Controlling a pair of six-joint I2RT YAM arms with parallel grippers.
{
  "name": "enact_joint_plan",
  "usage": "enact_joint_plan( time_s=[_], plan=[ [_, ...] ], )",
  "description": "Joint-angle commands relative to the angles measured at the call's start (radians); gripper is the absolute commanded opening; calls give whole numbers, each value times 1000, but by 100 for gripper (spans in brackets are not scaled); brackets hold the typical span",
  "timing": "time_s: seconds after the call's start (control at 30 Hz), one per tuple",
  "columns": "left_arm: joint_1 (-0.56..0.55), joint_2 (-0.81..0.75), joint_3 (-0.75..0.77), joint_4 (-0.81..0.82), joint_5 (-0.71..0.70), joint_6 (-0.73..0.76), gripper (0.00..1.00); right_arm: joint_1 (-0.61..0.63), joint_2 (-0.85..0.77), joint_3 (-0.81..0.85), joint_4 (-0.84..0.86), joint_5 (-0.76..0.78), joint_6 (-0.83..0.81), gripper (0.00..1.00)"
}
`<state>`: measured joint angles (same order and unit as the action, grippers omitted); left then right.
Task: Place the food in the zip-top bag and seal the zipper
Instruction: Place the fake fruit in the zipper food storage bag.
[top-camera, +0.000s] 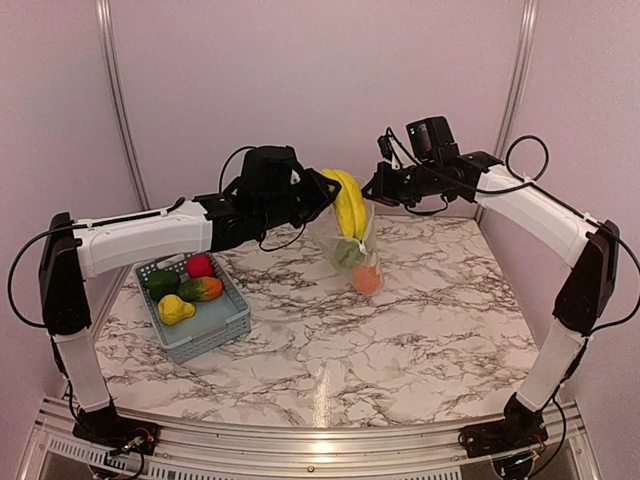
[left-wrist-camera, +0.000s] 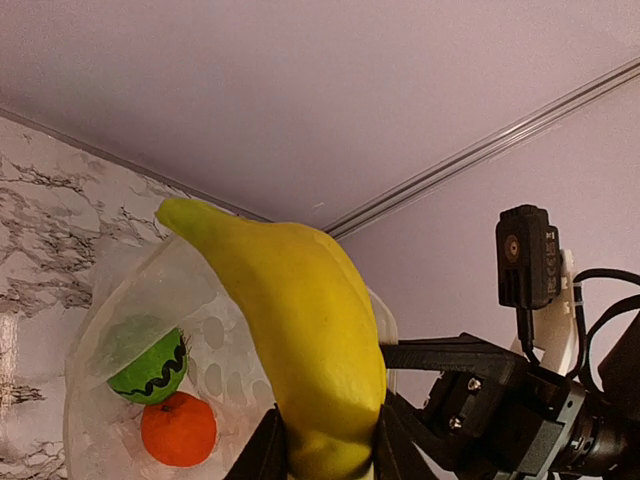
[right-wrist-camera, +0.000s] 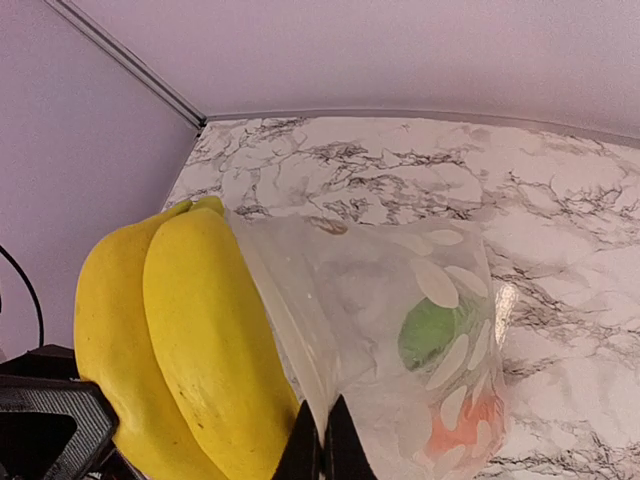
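Marble table (top-camera: 420, 330), grey-blue basket (top-camera: 215, 335) at left with four toy foods in it. Zip-top bag (top-camera: 335, 245) hanging mouth-up at back centre, rim nipped tight by right gripper (top-camera: 375, 190). Banana (top-camera: 349, 205) clamped at top end in left gripper (top-camera: 318, 195), long axis near upright, lower end at bag mouth, just left of the pinched rim. Orange (top-camera: 367, 279) and green piece (top-camera: 347, 253) already inside. Likely next: straight down, then release.

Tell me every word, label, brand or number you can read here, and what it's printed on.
No text can be read in any view.
The zip-top bag has only white dots, no lettering.
The black camera on the right arm has a small round mark, too small to read.
The banana and the basket show no print.
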<state>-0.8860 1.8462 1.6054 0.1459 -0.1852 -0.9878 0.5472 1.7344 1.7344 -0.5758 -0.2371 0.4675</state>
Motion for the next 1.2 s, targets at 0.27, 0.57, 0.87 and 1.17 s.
enact_joint_plan(
  time_s=[0.27, 0.57, 0.87, 1.17],
  plan=[
    [-44, 95, 113, -209, 63, 151, 0, -4, -35, -2, 48, 13, 28, 0],
    [-22, 156, 150, -223, 117, 129, 0, 1, -33, -8, 58, -50, 7, 0],
    [34, 232, 340, -292, 158, 151, 61, 20, -19, 28, 12, -86, -9, 0],
    [36, 132, 407, -343, 172, 155, 81, -11, -41, -7, 42, -53, 16, 0]
  ],
)
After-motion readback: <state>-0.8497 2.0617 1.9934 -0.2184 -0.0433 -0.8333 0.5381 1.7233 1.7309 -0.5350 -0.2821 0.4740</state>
